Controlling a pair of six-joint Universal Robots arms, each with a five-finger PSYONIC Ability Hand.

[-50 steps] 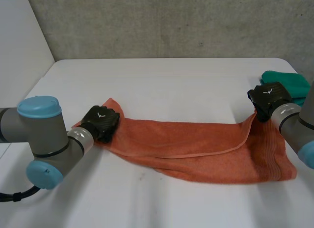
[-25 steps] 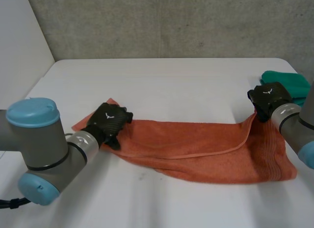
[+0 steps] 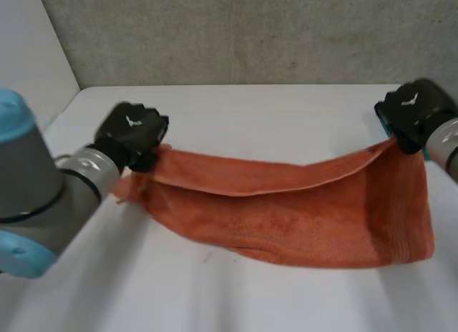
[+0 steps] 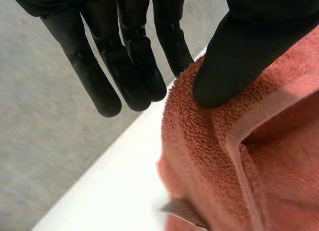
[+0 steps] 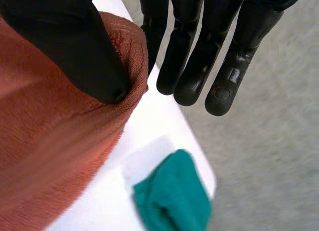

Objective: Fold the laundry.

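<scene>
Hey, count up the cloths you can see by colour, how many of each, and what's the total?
Orange towel: 1
Green cloth: 1
Total: 2

The white table [image 3: 257, 117] bears an orange towel [image 3: 300, 225] and a green cloth [image 5: 172, 196].
</scene>
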